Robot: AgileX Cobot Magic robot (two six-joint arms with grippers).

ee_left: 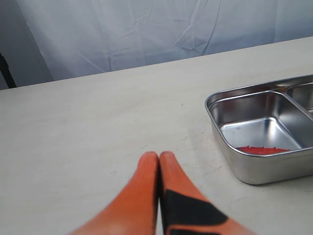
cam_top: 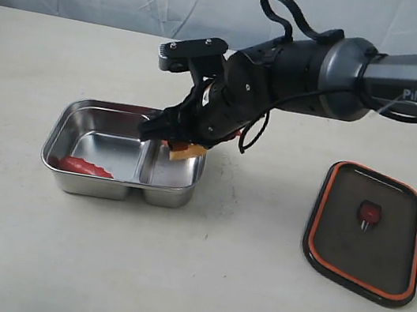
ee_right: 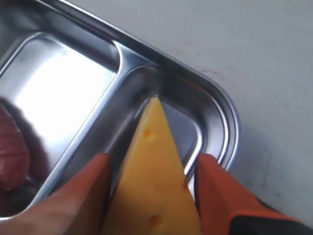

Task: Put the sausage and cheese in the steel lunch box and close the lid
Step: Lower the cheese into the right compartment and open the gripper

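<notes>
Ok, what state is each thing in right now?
steel lunch box: open, lid off.
sausage: lying in the larger compartment.
cheese: gripped, over the smaller compartment.
lid: flat on the table, apart from the box, orange rim up.
left gripper: shut, empty.
right gripper: closed on the cheese.

Your right arm [cam_top: 413, 82] stretches in from the right and across the middle, wrist bent down. Your right gripper [cam_top: 173, 139] points down and to the left, its orange fingers [ee_right: 80, 196] set on either side of the cheese [ee_right: 154, 181], gripping it. Your left gripper [ee_left: 159, 161] is held above the table, tips pressed flat together.
</notes>
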